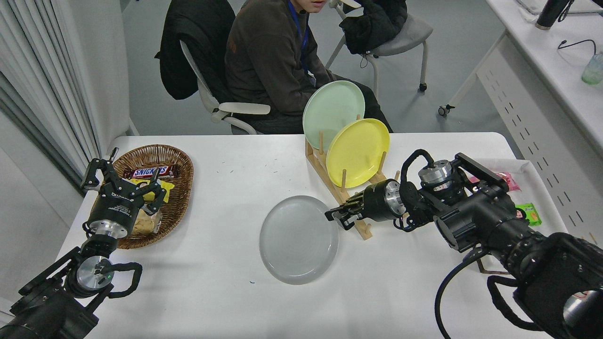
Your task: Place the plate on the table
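Grey plate [298, 239] is held just over table [226, 292]; right gripper [335, 216] at its 2 o'clock rim, fingers pinching rim; left gripper [123, 184] parked, claws wide.

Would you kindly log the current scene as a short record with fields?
grey plate: held just over the table, in front of the rack
right pincer: at the plate's right rim, gripping it
rack: wooden, holds yellow plate and mint green plate upright
basket: wicker, far left, holds snacks
left pincer: parked open over the basket
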Controlling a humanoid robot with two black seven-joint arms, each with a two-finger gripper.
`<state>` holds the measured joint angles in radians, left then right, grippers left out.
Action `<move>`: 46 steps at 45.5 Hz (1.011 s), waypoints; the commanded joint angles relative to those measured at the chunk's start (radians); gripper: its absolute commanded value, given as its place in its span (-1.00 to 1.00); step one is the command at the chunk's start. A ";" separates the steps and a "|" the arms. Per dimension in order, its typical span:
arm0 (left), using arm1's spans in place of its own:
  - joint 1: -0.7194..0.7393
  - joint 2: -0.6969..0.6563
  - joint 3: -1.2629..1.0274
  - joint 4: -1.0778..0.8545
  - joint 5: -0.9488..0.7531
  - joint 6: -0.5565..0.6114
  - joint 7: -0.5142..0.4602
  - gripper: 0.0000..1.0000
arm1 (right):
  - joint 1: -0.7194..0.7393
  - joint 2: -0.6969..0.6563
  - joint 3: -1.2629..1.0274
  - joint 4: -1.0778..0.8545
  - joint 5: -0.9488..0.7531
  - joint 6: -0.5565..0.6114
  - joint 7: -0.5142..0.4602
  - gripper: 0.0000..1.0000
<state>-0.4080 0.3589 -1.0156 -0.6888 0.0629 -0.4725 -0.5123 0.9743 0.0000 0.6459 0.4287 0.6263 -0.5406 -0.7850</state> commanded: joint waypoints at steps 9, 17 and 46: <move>0.000 0.000 0.000 0.000 0.000 0.000 0.000 0.96 | -0.011 0.000 -0.002 0.025 0.000 -0.099 0.000 -1.00; 0.000 0.000 0.000 0.000 0.000 0.000 0.000 0.96 | -0.026 0.000 -0.009 0.024 -0.002 -0.108 0.000 -1.00; 0.000 0.000 0.000 0.000 0.000 0.000 0.000 0.96 | -0.039 0.000 0.009 0.012 0.001 -0.199 0.000 -1.00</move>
<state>-0.4080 0.3589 -1.0155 -0.6888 0.0628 -0.4725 -0.5123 0.9557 0.0000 0.6454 0.4465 0.6239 -0.7172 -0.7849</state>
